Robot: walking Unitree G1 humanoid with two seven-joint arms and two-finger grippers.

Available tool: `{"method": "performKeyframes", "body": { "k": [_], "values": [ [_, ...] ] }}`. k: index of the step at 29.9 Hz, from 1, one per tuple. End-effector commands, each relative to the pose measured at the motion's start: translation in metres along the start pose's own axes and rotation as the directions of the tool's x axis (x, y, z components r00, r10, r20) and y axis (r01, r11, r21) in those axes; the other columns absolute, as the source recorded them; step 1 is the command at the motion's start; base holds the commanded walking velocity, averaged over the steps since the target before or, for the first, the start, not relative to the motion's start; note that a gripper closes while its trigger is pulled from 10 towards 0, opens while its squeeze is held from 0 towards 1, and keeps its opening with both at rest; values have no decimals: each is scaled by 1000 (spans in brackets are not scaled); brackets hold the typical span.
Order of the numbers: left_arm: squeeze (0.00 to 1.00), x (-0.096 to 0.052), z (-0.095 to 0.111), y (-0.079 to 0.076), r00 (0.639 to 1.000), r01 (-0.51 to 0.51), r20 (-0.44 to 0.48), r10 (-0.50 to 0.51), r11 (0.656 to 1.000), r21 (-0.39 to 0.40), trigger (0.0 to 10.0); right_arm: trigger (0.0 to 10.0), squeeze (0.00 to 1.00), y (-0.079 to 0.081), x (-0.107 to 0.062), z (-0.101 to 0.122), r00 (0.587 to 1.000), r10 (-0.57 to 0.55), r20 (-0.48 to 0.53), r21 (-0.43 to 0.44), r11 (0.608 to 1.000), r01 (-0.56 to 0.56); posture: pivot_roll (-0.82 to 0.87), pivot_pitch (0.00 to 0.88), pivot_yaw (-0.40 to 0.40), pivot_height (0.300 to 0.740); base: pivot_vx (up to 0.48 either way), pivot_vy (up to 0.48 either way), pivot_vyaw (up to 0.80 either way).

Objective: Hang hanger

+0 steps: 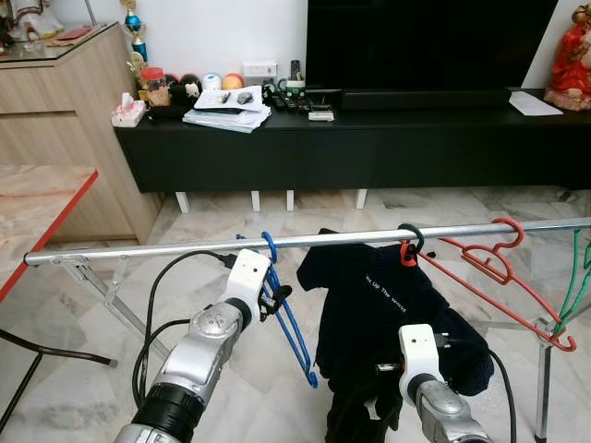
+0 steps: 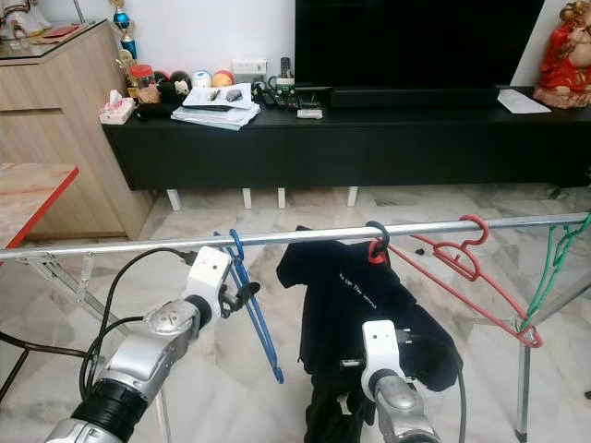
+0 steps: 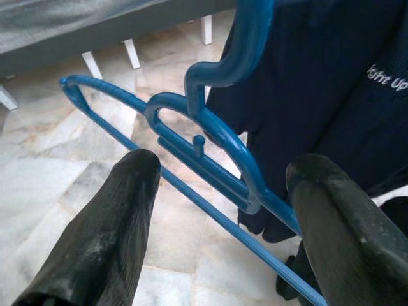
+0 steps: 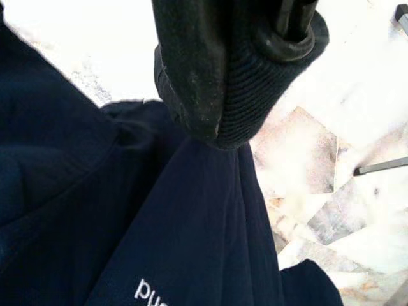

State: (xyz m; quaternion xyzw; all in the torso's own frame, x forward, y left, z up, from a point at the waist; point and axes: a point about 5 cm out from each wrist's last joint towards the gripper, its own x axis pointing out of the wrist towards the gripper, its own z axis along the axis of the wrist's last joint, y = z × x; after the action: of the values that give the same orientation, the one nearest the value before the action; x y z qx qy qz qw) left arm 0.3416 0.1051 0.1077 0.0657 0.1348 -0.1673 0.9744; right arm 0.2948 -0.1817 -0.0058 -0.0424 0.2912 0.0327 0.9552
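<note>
A blue plastic hanger (image 1: 294,332) hangs by its hook on the silver rail (image 1: 157,247) of a drying rack, its body slanting down towards me. My left gripper (image 1: 276,298) is right at the hanger's neck. Seen from the left wrist, its two black fingers (image 3: 121,217) stand open on either side of the blue hanger (image 3: 210,134) without touching it. A navy shirt (image 1: 369,295) with white lettering hangs from the rail just to the right. Lower down, my right gripper (image 1: 380,402) is shut on the shirt's ribbed edge (image 4: 255,89).
Red hangers (image 1: 503,263) and a green one (image 1: 577,286) hang further right on the rail. A rack leg (image 1: 102,291) slants down at left, beside a red-edged table (image 1: 46,203). A black TV console (image 1: 388,138) lines the far wall.
</note>
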Motion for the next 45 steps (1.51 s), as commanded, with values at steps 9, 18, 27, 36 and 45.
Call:
{"method": "performKeyframes", "body": {
  "k": [9, 18, 27, 36, 45],
  "values": [
    [0, 6, 3, 8, 997, -78, -19, 79, 996, 51, 10000, 10000, 0, 2, 2, 7, 1000, 3, 21, 6, 1000, -3, 61, 20, 27, 740, 0, 0, 0],
    [0, 6, 3, 13, 995, -100, -16, 101, 993, 58, 10000, 10000, 0, 2, 2, 7, 1000, 0, 23, 8, 1000, -1, 63, 20, 28, 740, 0, 0, 0],
    [0, 9, 8, 0, 999, 8, 33, -10, 997, 76, 10000, 10000, 0, 2, 2, 7, 1000, 1, 22, 9, 1000, -1, 64, 20, 27, 740, 0, 0, 0],
    [0, 10, 4, 2, 999, 14, 40, -16, 999, 50, 10000, 10000, 0, 2, 2, 7, 1000, 1, 21, 9, 1000, -1, 66, 20, 26, 740, 0, 0, 0],
    [0, 8, -23, 22, 995, -92, 18, 93, 994, -53, 10000, 10000, 0, 2, 2, 7, 1000, -2, 22, 11, 1000, 2, 59, 19, 28, 740, 0, 0, 0]
  ]
}}
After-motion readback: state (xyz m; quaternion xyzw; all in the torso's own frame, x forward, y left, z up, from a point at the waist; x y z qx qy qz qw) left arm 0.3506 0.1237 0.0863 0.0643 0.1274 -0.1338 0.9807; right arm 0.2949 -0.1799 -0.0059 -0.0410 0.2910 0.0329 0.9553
